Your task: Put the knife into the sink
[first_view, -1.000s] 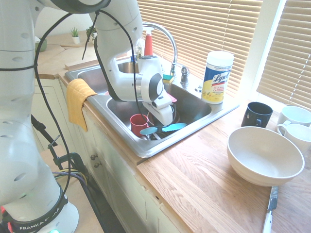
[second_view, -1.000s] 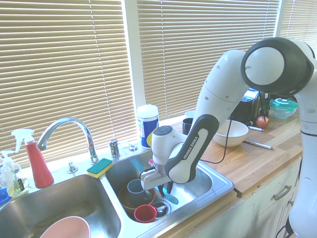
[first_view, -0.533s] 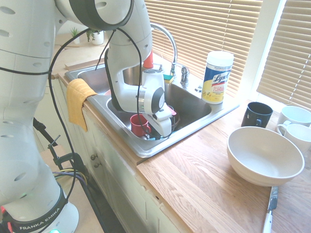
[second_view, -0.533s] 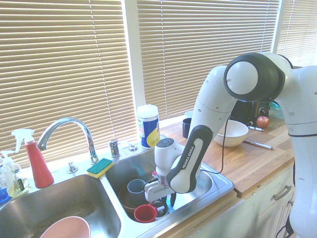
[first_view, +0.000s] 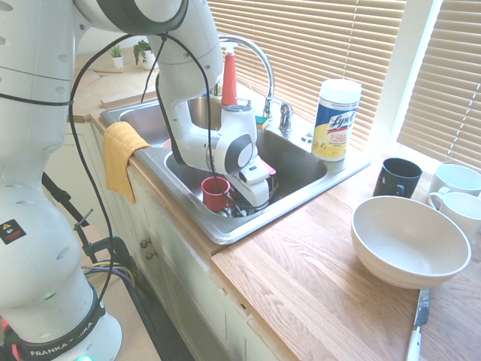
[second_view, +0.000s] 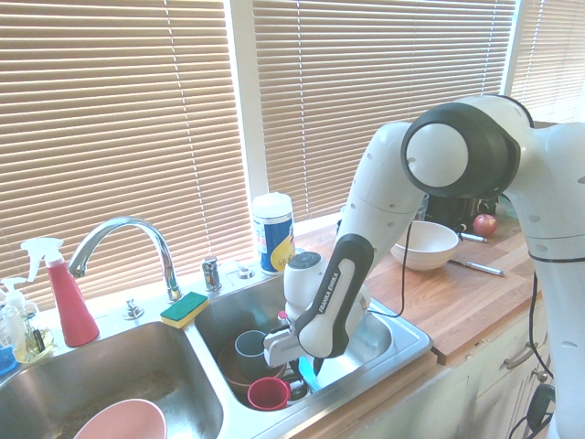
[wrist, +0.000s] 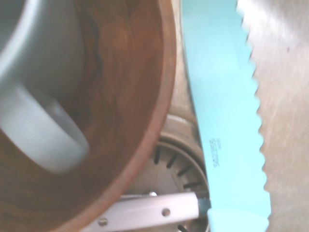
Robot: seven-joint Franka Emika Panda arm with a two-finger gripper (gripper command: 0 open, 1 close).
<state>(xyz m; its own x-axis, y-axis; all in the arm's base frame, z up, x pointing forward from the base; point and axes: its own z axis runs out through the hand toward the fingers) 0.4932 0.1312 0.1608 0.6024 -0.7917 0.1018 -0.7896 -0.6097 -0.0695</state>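
The white arm reaches down into the right basin of the sink (first_view: 225, 229), which is shiny steel with a raised rim. The gripper (second_view: 304, 364) points straight down, low in the basin. Its fingers are hidden behind the arm and the dishes, and they are partly open, but I cannot tell whether they hold anything.

The knife (wrist: 227, 111) is inside the basin. It is smooth, light blue plastic, long and flat, with a row of little teeth along one edge. In the wrist view it lies over the steel floor right beside the round drain (wrist: 178, 169), which has dark slots. In the second outside view only a small blue bit of it shows under the arm.

Next to the knife sits a brown wooden bowl (wrist: 120, 111) with a round, thick rim. A grey cup (second_view: 250, 347) rests inside it. A white handle with small metal dots (wrist: 149, 212) lies across the drain.

A red cup (first_view: 216, 192) stands in the basin near the arm. A yellow cloth (first_view: 120, 154) hangs over the sink's front edge. On the wooden bench (first_view: 301, 278) sits a big white bowl (first_view: 409, 242).
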